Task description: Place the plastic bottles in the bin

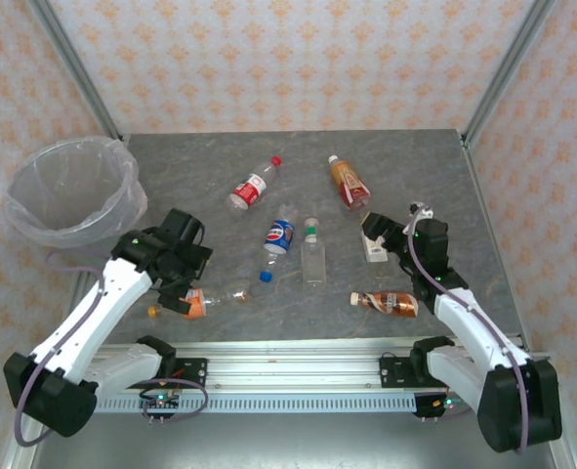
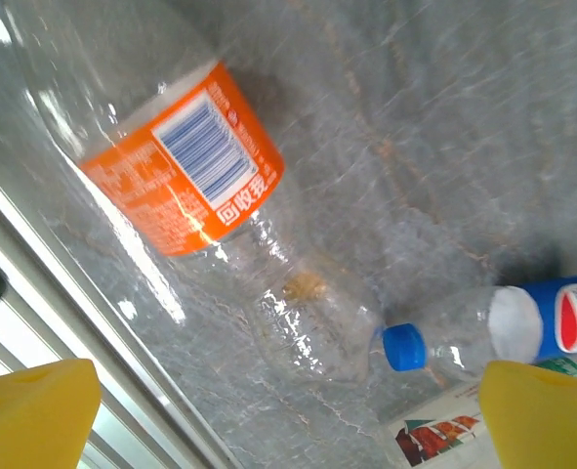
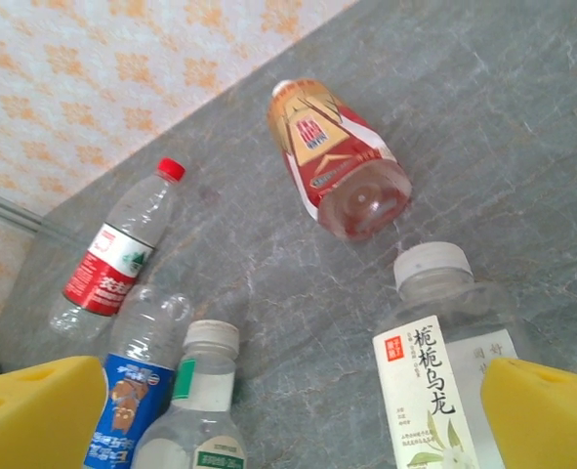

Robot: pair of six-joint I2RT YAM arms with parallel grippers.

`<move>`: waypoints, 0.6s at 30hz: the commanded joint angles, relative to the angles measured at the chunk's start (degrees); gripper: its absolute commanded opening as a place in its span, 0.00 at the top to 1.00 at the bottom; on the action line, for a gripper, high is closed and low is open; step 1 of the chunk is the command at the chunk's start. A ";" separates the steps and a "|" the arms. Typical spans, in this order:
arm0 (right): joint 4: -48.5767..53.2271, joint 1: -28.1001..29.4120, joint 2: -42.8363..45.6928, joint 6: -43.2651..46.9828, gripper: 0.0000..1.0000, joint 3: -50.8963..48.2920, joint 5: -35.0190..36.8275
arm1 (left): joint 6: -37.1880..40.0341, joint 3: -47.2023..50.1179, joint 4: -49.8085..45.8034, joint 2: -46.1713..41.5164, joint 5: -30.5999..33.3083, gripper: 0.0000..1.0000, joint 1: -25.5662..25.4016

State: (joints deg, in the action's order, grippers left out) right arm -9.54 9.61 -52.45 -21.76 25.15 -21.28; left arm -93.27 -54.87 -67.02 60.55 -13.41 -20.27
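Left jaws are standing wide, hovering over the orange-label bottle, which is lying on its side near the desk's 7 o'clock edge. Right jaws are also gaping wide, pointing at the white-label bottle around 3 o'clock. Other plastic bottles are lying scattered mid-desk, none sitting in the bin at 10 o'clock. Bottles are mostly looking empty, so likely light, thin-walled, slick, prone to rolling and denting. Best bet is gripping across the labelled belly, not the tapering neck.
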 commanded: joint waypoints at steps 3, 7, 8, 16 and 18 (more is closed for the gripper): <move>6.23 1.53 3.05 5.90 0.01 1.91 -12.22 | -10.14 7.51 7.08 2.00 -6.46 0.00 -0.21; 12.28 7.15 2.66 12.73 0.01 3.84 -10.23 | -12.27 8.06 7.13 0.79 -0.46 0.00 -0.12; 12.65 8.41 2.38 13.73 0.01 3.97 -9.61 | -13.14 8.87 7.77 0.21 0.37 0.00 -0.12; 12.64 17.52 -0.46 21.86 0.01 5.52 -6.94 | -22.25 17.26 11.23 -2.72 2.00 0.00 -0.12; 12.45 19.91 -0.72 25.66 0.01 5.36 -5.47 | -22.79 17.78 11.89 -2.83 3.95 0.00 -0.17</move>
State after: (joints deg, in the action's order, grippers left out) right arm 2.33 27.22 -53.08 -3.01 28.62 -29.17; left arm -111.46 -37.78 -56.10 58.76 -14.00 -20.25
